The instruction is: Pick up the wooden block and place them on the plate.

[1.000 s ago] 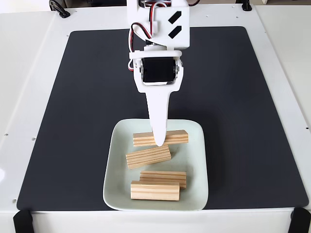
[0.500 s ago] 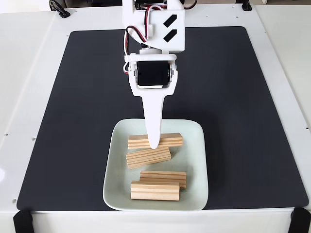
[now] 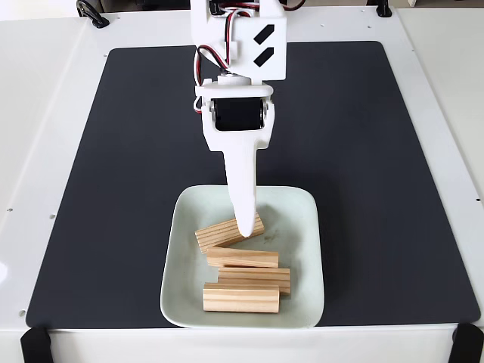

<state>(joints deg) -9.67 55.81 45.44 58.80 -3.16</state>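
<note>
The pale mint-green plate (image 3: pixel 302 227) sits at the front of the black mat. Several light-wood grooved blocks lie on it, close together. The rearmost wooden block (image 3: pixel 219 234) is tilted, and behind-to-front come a level block (image 3: pixel 249 259), another (image 3: pixel 261 277) and the front one (image 3: pixel 240 297). My white gripper (image 3: pixel 246 227) points down from above, its tip over the right end of the tilted block. One white finger (image 3: pixel 242 181) shows from this angle. The other is hidden beneath it, so the jaw gap cannot be seen.
The black mat (image 3: pixel 113 151) covers most of the white table, with open mat to the left, right and behind the plate. The arm's body (image 3: pixel 238 38) rises from the rear centre. Black clamps sit at the table's front corners.
The gripper tip has stayed over the plate. The former rear block now lies second from the rear, nearer the others. The second block, tilted before, is still tilted and now rearmost, and the stack is tighter.
</note>
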